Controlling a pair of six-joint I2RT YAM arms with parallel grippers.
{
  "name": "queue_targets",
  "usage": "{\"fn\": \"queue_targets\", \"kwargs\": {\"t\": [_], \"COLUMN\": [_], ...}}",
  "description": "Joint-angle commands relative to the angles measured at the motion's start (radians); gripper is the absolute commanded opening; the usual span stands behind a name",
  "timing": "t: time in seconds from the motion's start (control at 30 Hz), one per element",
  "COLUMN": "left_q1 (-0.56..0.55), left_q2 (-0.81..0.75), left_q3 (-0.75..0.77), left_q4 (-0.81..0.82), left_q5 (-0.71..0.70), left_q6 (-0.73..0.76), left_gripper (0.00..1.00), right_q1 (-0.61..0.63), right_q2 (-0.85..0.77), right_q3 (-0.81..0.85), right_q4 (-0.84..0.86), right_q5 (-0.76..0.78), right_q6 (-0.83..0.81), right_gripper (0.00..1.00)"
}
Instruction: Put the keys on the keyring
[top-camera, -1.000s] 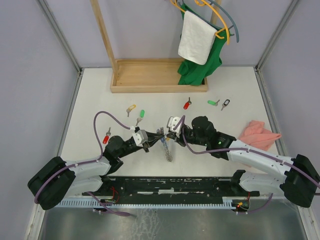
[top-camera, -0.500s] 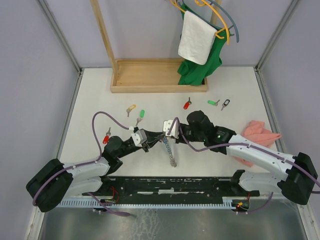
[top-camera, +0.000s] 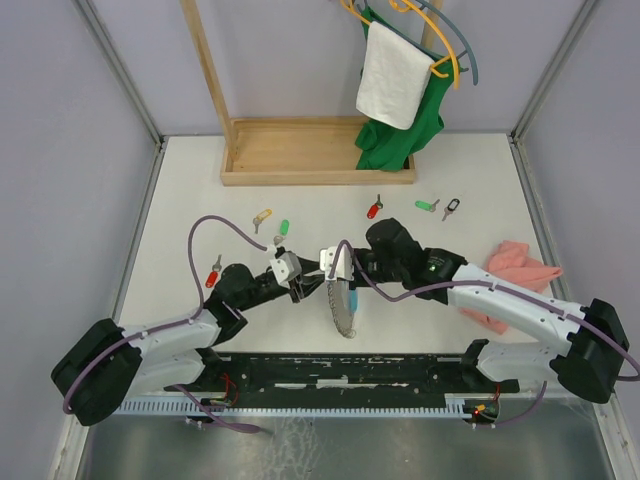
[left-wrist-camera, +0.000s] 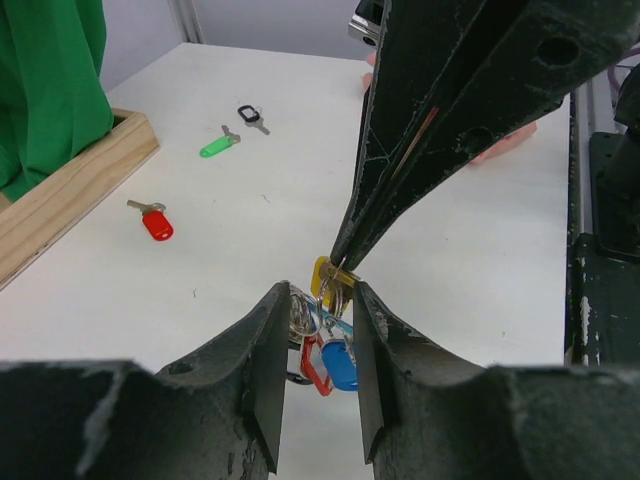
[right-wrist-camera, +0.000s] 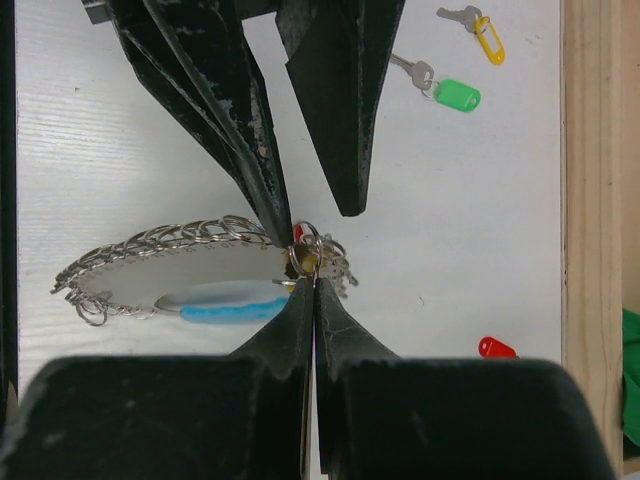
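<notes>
The keyring (right-wrist-camera: 160, 246), a grey coil loop with a light-blue tube (right-wrist-camera: 232, 304), hangs from my right gripper (right-wrist-camera: 306, 272), which is shut on a small ring at its key bunch. In the top view the loop (top-camera: 344, 308) dangles below the right gripper (top-camera: 326, 271). My left gripper (left-wrist-camera: 319, 300) is open, its jaws either side of the bunch's yellow (left-wrist-camera: 324, 276), red (left-wrist-camera: 313, 366) and blue (left-wrist-camera: 341, 366) tags. From above, the left gripper (top-camera: 301, 284) sits just left of the right one. Loose keys lie on the table: yellow (top-camera: 262, 216), green (top-camera: 283, 228), red (top-camera: 212, 275).
More loose keys lie further back: red (top-camera: 374, 209), green (top-camera: 427, 206), black (top-camera: 452, 208). A wooden rack base (top-camera: 300, 150) with hanging green cloth (top-camera: 395, 140) and white towel (top-camera: 392, 75) stands behind. A pink cloth (top-camera: 515, 275) lies at the right.
My left gripper has gone from shut to open around the key bunch. The right gripper has turned a little, and the keyring now hangs turned, showing its loop.
</notes>
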Motion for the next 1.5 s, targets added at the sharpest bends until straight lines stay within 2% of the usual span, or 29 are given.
{"fn": "queue_targets", "kwargs": {"t": [0.0,0.23,0.83,1.03,1.23,1.47], "left_q1": [0.002,0.002,0.008,0.023,0.028,0.03], "left_q2": [0.01,0.039,0.108,0.12,0.127,0.097], "left_q3": [0.069,0.096,0.121,0.134,0.15,0.13], "left_q4": [-0.045,-0.093,-0.076,-0.079,-0.096,-0.083], "left_q5": [0.021,0.05,0.118,0.162,0.182,0.123], "left_q6": [-0.026,-0.022,0.057,0.061,0.055,0.014], "left_gripper": [0.38,0.37,0.36,0.28,0.03,0.03], "right_q1": [0.01,0.011,0.013,0.013,0.014,0.013], "right_q2": [0.004,0.01,-0.001,-0.003,-0.004,-0.044], "right_q3": [0.068,0.079,0.094,0.102,0.107,0.064], "right_q4": [0.002,0.003,-0.036,-0.054,-0.078,-0.108], "right_q5": [0.002,-0.006,-0.043,-0.059,-0.055,0.063], "right_q6": [-0.049,-0.063,-0.106,-0.121,-0.125,-0.091], "right_gripper": [0.01,0.01,0.01,0.01,0.01,0.01]}}
